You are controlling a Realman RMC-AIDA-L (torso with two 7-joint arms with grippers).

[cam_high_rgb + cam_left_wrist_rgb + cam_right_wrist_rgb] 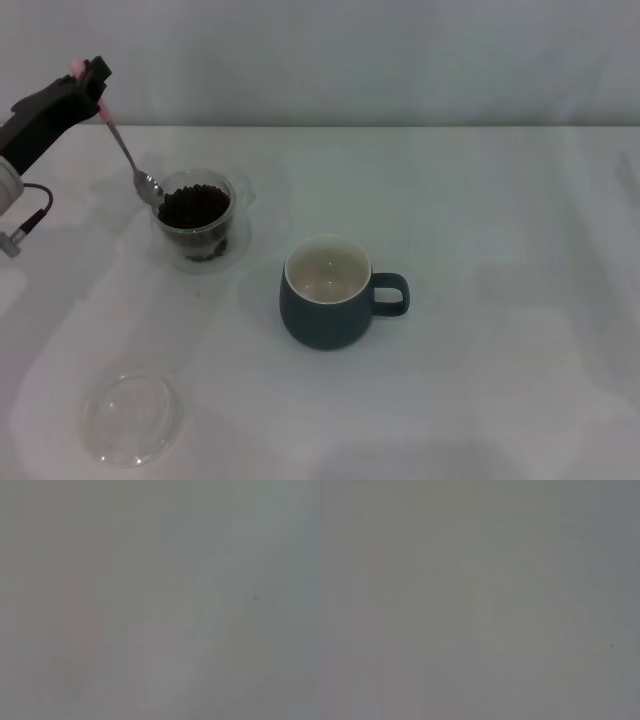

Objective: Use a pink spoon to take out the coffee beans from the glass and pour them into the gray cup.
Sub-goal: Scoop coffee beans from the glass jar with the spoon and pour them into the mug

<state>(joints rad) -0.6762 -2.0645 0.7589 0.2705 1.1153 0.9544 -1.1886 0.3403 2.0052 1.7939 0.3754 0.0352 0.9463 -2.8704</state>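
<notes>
In the head view my left gripper (90,82) is at the far left, above the table, shut on the pink handle of the pink spoon (128,150). The spoon slants down to the right, and its silver bowl rests at the left rim of the glass (197,228). Dark coffee beans (193,207) fill that glass. The gray cup (327,292) stands right of and nearer than the glass, its cream inside bare and its handle pointing right. Both wrist views show only blank grey. My right gripper is out of view.
A flat clear round dish (132,417) lies near the front left edge of the white table (500,250). A cable (30,222) hangs from my left arm at the far left.
</notes>
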